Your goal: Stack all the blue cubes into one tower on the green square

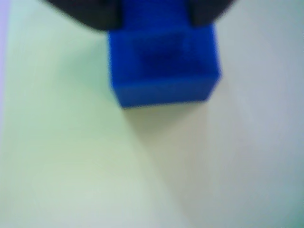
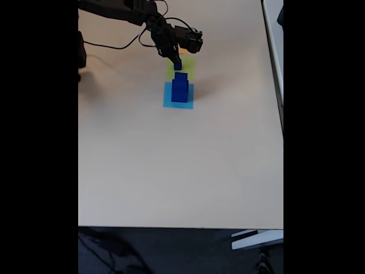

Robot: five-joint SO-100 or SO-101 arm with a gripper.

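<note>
In the fixed view, low on the frame, the pale surface (image 2: 182, 171) is lying bare toward you. Above the middle, a stack of blue cubes (image 2: 179, 91) is standing on a light-blue square (image 2: 178, 103). Just beyond it, the green square (image 2: 186, 69) is lying flat, and your gripper (image 2: 177, 64) is hanging over it, its fingers pinching a small blue cube (image 2: 178, 65). In the wrist view, at the top centre, that small blue cube (image 1: 164, 66) is sitting between the dark fingers (image 1: 95, 14), with the green square (image 1: 61, 142) spreading beneath on the left.
</note>
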